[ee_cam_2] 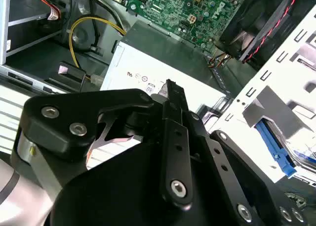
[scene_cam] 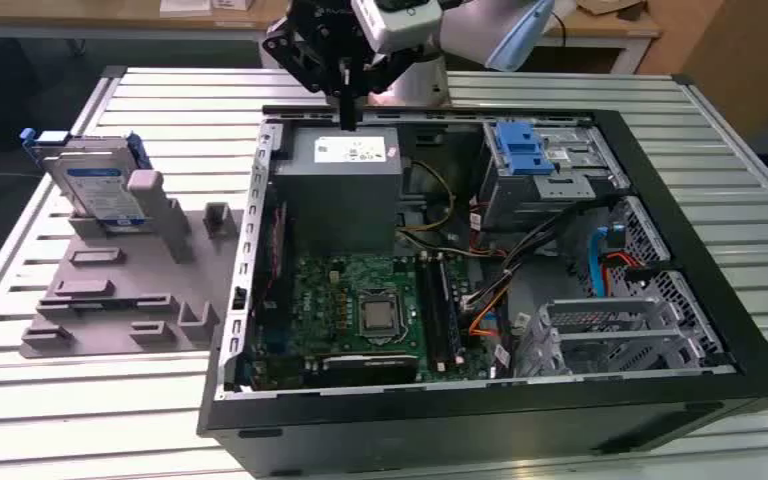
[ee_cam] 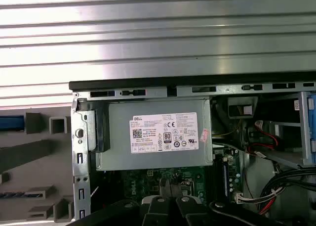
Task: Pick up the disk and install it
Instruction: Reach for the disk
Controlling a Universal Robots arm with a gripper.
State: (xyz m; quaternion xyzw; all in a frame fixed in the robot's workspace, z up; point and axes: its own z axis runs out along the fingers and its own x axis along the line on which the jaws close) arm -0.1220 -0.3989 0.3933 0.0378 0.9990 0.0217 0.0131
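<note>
Since the disk is not yet picked up, the work stands at its first step. The slatted table (scene_cam: 64,420) carries an open case (scene_cam: 491,425) from its middle toward the exterior view's right edge, lying on its side with the board facing up. Beside it, along the table's edge on the exterior view's left, lies a grey fixture (scene_cam: 117,290) with slots and posts. Inside the case, against its far wall, sits the grey power supply (scene_cam: 344,190). The disk (scene_cam: 97,185) stands upright on edge in the fixture's far end, near the table's far corner on that side, touched by nothing. The gripper (scene_cam: 348,118) hangs over the power supply's far edge, well apart from the disk, its jaws closed together with nothing between them. To pick up well, I judge the jaws must spread wider than the disk is thick before coming down. They should then take its upper edge squarely across the flat faces and lift straight up, so the frame does not bind in its slot.
</note>
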